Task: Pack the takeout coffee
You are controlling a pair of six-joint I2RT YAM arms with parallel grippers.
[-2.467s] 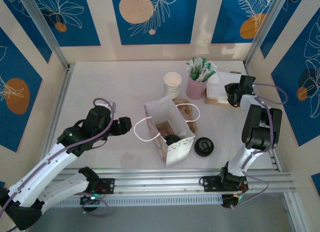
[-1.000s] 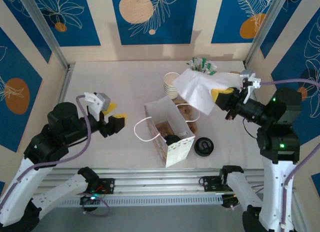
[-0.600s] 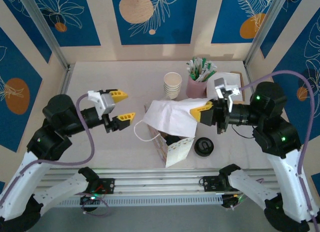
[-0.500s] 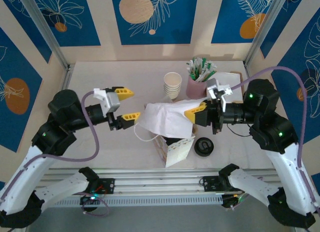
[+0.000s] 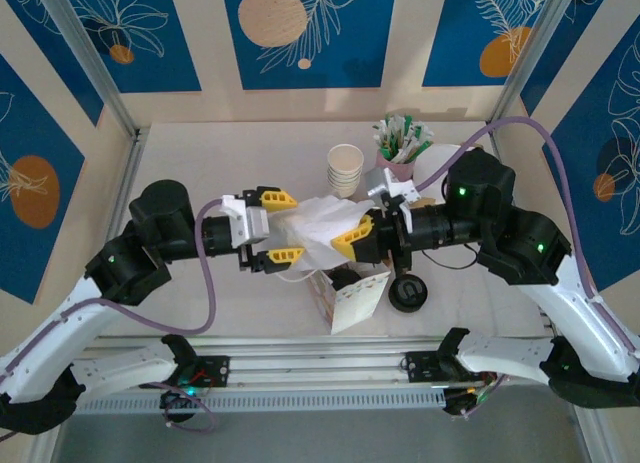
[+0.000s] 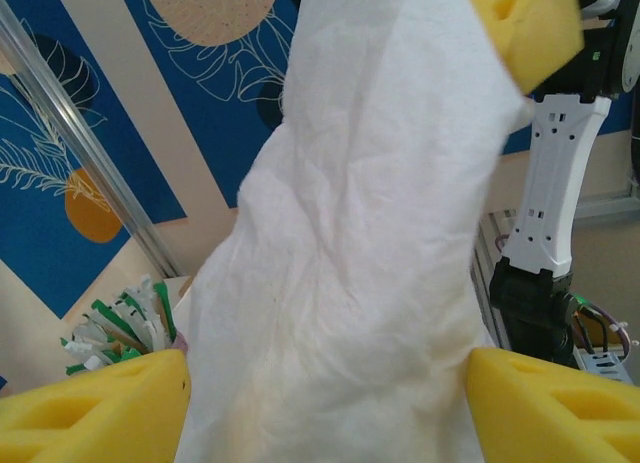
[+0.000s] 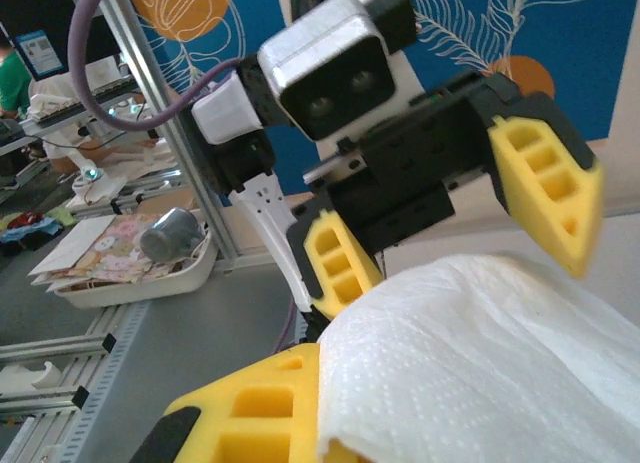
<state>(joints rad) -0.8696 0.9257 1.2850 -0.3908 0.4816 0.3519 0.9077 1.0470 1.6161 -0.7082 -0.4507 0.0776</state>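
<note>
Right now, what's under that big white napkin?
The paper bag stands under the napkin, which the right gripper holds over it. The bag's front wall and part of its opening show. The napkin hides only part of its opening, so a dark object inside is visible.

blue leaf-print wall panels (image 5: 350, 43) | aluminium rail (image 5: 330, 358) near edge | pale table (image 5: 220, 163)

One white paper napkin (image 5: 315, 223), one white paper bag (image 5: 350, 295), one round black lid (image 5: 408, 293), one stack of paper cups (image 5: 345, 169).
</note>
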